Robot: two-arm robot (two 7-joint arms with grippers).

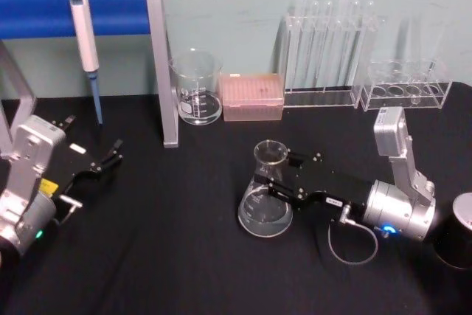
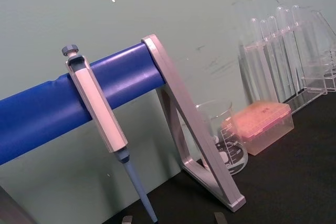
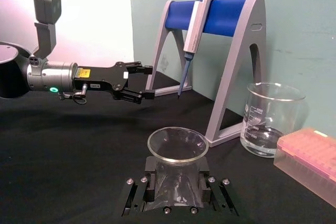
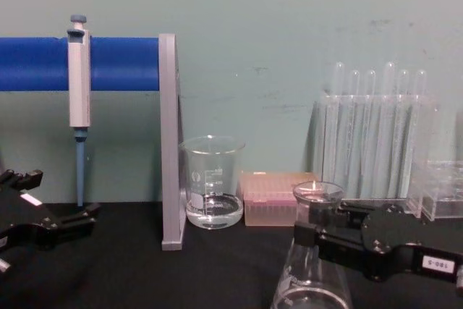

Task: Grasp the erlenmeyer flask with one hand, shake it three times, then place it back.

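Observation:
The erlenmeyer flask (image 1: 263, 210) stands on the black table, right of centre, clear glass with a little liquid in its wide base. My right gripper (image 1: 277, 177) reaches in from the right, lying low, with its black fingers on both sides of the flask's neck and closed against it. The right wrist view looks down on the flask's round rim (image 3: 176, 144) between the two fingers (image 3: 151, 178). In the chest view the flask's neck sits between the right gripper's fingers. My left gripper (image 1: 109, 156) rests open at the far left, away from the flask, and appears as the left gripper (image 3: 149, 82) in the right wrist view.
Along the back stand a blue pipette stand (image 1: 110, 9) with a pipette (image 1: 83, 31), a glass beaker (image 1: 197, 90), a pink tip box (image 1: 253, 96), a test tube rack (image 1: 328, 46) and a second clear rack (image 1: 405, 92). A dark round object (image 1: 462, 215) sits at the right edge.

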